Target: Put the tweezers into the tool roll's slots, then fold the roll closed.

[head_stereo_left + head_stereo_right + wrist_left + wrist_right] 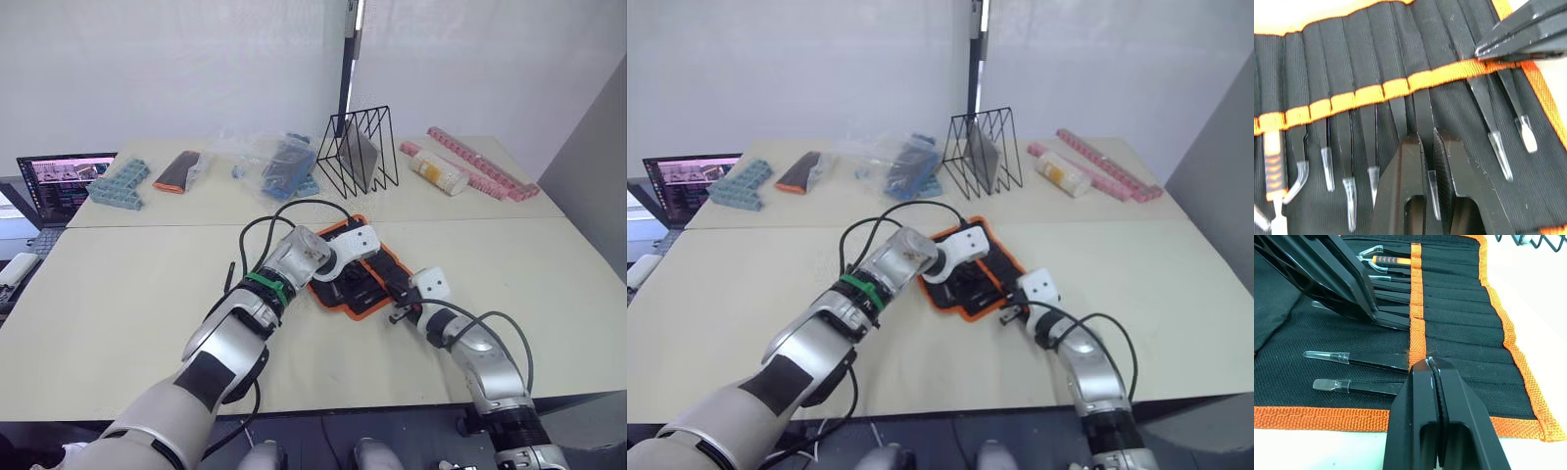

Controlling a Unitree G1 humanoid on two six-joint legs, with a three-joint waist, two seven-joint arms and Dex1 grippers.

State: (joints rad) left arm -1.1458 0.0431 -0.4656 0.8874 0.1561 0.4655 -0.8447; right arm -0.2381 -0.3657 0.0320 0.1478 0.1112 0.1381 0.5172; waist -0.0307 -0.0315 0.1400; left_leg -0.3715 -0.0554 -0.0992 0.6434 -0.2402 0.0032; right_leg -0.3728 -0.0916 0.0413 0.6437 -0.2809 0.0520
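Tweezers (1422, 115) sit tucked under the orange middle stripe of the tool roll (382, 257), their clear-capped tips fanned out across the black fabric. That roll lies spread flat on the table (118, 294), at the centre of the head views, with its orange edging showing all round. The slots (1459, 308) run as narrow stitched pockets on the far side of the stripe in the right wrist view.

In the left wrist view the left gripper (1431, 147) has its fingers clenched on one slim tweezer, whose capped tip shows between them low in the frame. The right gripper (1434, 377) rests at the stripe near the roll's orange border, its fingers pressed together with nothing seen between them; two capped tweezers lie just beside it.

Along the back of the table, in the upper part of the left eye view, stand a black wire rack (359, 152), a clear plastic bag (257, 155) and a pink strip (480, 162). A laptop (61, 181) sits at the left edge.
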